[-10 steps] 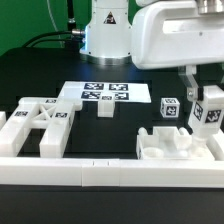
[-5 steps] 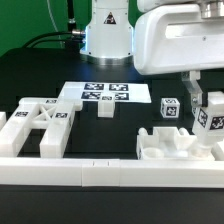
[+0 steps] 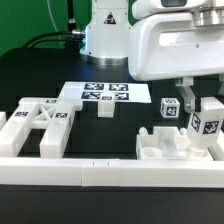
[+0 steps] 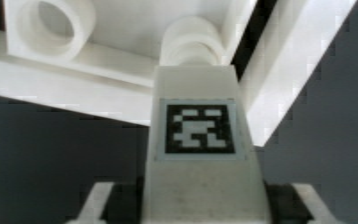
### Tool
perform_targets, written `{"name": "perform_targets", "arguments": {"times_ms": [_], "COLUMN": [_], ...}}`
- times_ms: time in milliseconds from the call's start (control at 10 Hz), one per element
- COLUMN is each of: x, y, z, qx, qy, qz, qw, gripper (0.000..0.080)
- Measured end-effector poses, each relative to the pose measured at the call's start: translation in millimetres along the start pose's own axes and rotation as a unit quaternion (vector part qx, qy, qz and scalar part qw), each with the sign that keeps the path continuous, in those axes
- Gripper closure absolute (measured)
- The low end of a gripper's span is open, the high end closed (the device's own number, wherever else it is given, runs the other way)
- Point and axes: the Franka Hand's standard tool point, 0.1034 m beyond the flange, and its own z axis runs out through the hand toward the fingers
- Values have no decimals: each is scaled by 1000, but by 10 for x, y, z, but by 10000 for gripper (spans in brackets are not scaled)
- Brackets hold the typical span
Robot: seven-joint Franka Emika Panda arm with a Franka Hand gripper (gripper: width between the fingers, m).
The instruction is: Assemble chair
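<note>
My gripper (image 3: 199, 106) is shut on a white square post (image 3: 208, 124) with a marker tag. It holds the post upright at the exterior view's right, just above the right end of the white slab piece (image 3: 163, 143). In the wrist view the tagged post (image 4: 199, 130) fills the space between my fingers (image 4: 108, 200), and the slab's round hole (image 4: 55, 28) lies beyond it. A small tagged block (image 3: 170, 108) stands behind the slab. The X-braced panel (image 3: 40, 122) lies at the exterior view's left.
The marker board (image 3: 105, 93) lies flat behind the middle, with a small white piece (image 3: 106, 107) at its front edge. A long low white border rail (image 3: 100, 172) runs along the front. The arm's base (image 3: 108, 30) stands at the back.
My gripper has lowered with the post, bringing it down toward the right end of the slab. The other pieces have not moved.
</note>
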Motion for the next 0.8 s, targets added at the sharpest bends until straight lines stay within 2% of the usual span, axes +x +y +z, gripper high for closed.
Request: {"name": "perform_targets", "arguments": {"times_ms": [400, 800], "x": [-46, -19], "y": [-47, -56], "z": [73, 83], "qx": [1, -2], "qy": [0, 18], "qz": [-2, -3], "qw": [1000, 1000], "gripper": [512, 512]}}
